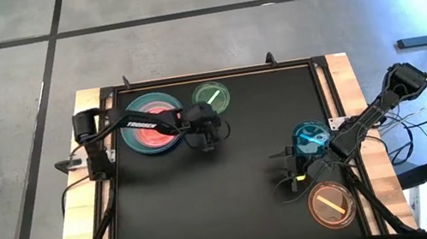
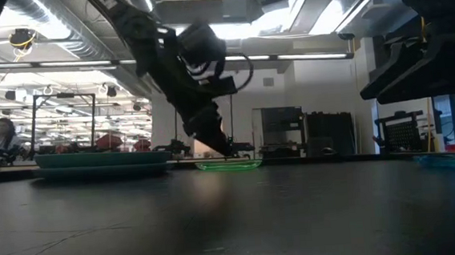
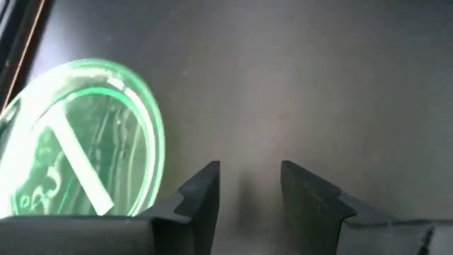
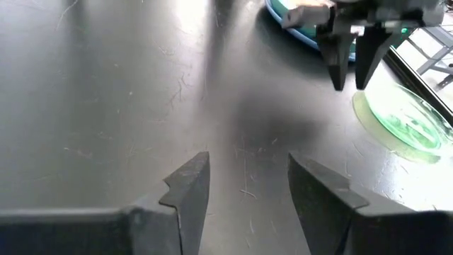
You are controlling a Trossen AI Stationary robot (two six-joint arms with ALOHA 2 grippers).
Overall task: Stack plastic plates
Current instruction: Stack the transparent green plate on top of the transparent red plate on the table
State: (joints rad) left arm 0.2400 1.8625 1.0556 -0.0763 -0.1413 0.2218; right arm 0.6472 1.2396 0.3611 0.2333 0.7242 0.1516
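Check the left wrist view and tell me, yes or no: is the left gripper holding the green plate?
No. The left gripper is open and empty above bare table, with the green plate lying beside it.

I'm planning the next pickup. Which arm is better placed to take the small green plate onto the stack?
Left, probably. The left gripper hangs open right beside the green plate, next to the stack. The right gripper sits across the table by the blue plate.

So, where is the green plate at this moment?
In the high view the green plate lies near the table's far edge, just right of the plate stack. The left gripper, open and empty, hovers close beside it over bare table.
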